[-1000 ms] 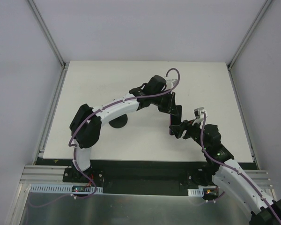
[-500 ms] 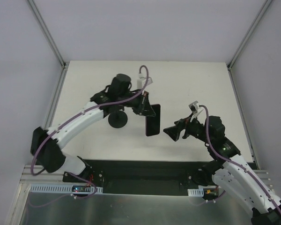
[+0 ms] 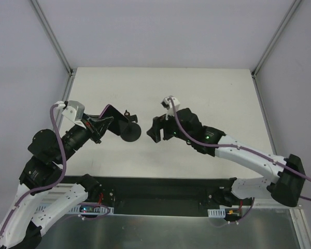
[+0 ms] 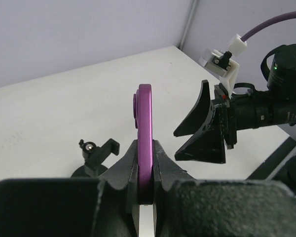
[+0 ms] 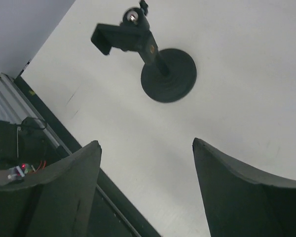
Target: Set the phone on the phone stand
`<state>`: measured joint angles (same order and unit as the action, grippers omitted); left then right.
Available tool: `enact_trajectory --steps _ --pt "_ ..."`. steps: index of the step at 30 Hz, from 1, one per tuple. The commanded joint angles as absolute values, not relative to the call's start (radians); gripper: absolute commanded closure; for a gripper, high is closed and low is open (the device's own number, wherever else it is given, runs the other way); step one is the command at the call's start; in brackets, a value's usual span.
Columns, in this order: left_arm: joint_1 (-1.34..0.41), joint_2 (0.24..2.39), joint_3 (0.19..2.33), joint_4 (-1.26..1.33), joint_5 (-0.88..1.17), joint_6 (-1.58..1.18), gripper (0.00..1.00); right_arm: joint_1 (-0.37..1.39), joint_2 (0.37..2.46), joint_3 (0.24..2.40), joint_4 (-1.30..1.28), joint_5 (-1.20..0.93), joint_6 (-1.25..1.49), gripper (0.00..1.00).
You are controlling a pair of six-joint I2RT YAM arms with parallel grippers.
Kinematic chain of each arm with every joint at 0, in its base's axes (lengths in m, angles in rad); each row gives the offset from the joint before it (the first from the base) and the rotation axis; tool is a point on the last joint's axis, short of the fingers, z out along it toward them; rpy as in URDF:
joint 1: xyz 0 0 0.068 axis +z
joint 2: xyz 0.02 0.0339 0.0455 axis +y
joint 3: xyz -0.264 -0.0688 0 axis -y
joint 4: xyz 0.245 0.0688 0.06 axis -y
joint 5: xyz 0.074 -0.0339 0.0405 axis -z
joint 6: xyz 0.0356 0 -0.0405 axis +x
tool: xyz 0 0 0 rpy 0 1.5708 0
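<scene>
My left gripper (image 3: pixel 102 126) is shut on the phone (image 3: pixel 115 117), a thin black slab held above the table just left of the phone stand. In the left wrist view the phone (image 4: pixel 144 118) shows edge-on with a purple rim, clamped between my fingers (image 4: pixel 164 165). The phone stand (image 3: pixel 130 133) has a round black disc base and a short holder arm (image 3: pixel 127 113). It also shows in the left wrist view (image 4: pixel 96 154) and the right wrist view (image 5: pixel 167 75). My right gripper (image 3: pixel 153 133) is open and empty just right of the stand, with its fingers (image 5: pixel 74 182) spread wide.
The white table (image 3: pixel 207 93) ends at a black front strip (image 3: pixel 160 187) where the arm bases are bolted. Grey walls and metal frame posts (image 3: pixel 52 36) enclose it. The right gripper (image 4: pixel 207 126) shows side-on to my left wrist camera from close by.
My left arm has swung left with the phone, from right of the stand to its left side. My right arm has reached forward and left toward the stand, still open.
</scene>
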<state>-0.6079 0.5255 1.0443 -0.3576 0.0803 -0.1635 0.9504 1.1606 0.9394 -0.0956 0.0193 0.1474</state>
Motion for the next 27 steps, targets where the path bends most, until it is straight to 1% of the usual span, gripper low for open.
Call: enact_trajectory --steps 1,2,3,4,5,6,8,10,13,16,18,19,21,22,24,25,27 --pt "-0.609 0.477 1.006 -0.367 -0.063 -0.112 1.0 1.046 1.349 1.101 0.056 0.207 0.026 0.27" --pt "-0.609 0.457 0.985 -0.367 -0.096 -0.112 1.0 1.055 1.38 1.117 0.111 0.204 0.008 0.3" --pt "-0.611 0.413 0.974 -0.367 -0.106 -0.104 1.0 1.055 1.412 1.141 0.123 0.204 0.008 0.35" --pt "-0.609 0.391 0.965 -0.367 -0.113 -0.1 1.0 1.054 1.474 1.184 0.13 0.215 0.008 0.5" --pt "-0.609 0.373 0.945 -0.365 -0.124 -0.095 1.0 1.054 1.505 1.207 0.141 0.219 -0.021 0.56" --pt "-0.609 0.341 0.937 -0.365 -0.132 -0.083 1.0 1.054 1.532 1.23 0.141 0.222 -0.035 0.58" --pt "-0.611 0.315 0.913 -0.365 -0.149 -0.075 1.0 1.052 1.61 1.291 0.126 0.236 -0.054 0.59" --pt "-0.609 0.287 0.89 -0.364 -0.17 -0.081 1.0 1.054 1.664 1.328 0.107 0.251 -0.074 0.57" --pt "-0.609 0.276 0.862 -0.353 -0.157 -0.095 1.0 1.054 1.701 1.362 0.098 0.297 -0.084 0.56" --pt "-0.611 0.29 0.845 -0.35 -0.132 -0.098 1.0 1.052 1.721 1.4 0.037 0.342 -0.083 0.57" --pt "-0.609 0.305 0.839 -0.342 -0.126 -0.103 1.0 1.048 1.727 1.402 0.041 0.328 -0.087 0.59" --pt "-0.609 0.311 0.838 -0.339 -0.114 -0.106 1.0 1.048 1.735 1.405 0.043 0.312 -0.092 0.66" --pt "-0.609 0.331 0.838 -0.325 -0.092 -0.115 1.0 1.046 1.741 1.407 0.049 0.298 -0.098 0.75" --pt "-0.611 0.337 0.842 -0.322 -0.081 -0.12 1.0 1.046 1.743 1.404 0.055 0.279 -0.101 0.86" --pt "-0.609 0.351 0.848 -0.318 -0.054 -0.144 1.0 1.048 1.74 1.399 0.069 0.272 -0.109 0.95" --pt "-0.609 0.354 0.85 -0.319 -0.043 -0.153 1.0 1.046 1.729 1.397 0.063 0.27 -0.11 0.99" --pt "-0.609 0.365 0.851 -0.318 -0.003 -0.176 1.0 1.049 1.701 1.375 0.052 0.278 -0.112 0.99"
